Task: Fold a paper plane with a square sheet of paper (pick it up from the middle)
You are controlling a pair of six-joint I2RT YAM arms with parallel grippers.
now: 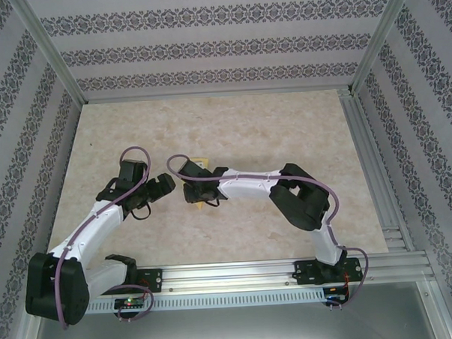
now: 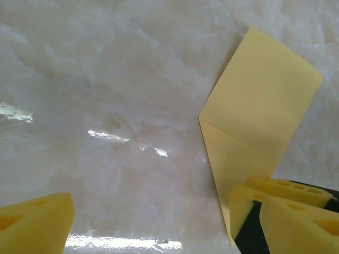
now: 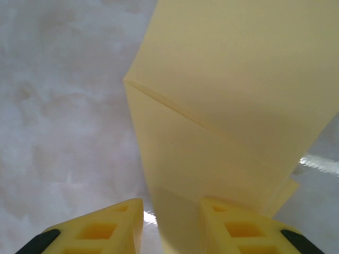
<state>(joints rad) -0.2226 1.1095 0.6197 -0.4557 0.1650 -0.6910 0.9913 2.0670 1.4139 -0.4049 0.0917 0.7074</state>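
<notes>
We see the left gripper [image 1: 167, 185] spread wide just left of the sheet of paper [image 2: 259, 95], nothing between its fingers (the sheet is yellow, one flap folded along a crease). The right gripper [image 3: 172, 211] sits over the sheet, fingers slightly parted, the sheet's edge running between them

Yellow paper [image 3: 238, 79], marbled beige table [image 1: 246, 123] (glossy)
</notes>
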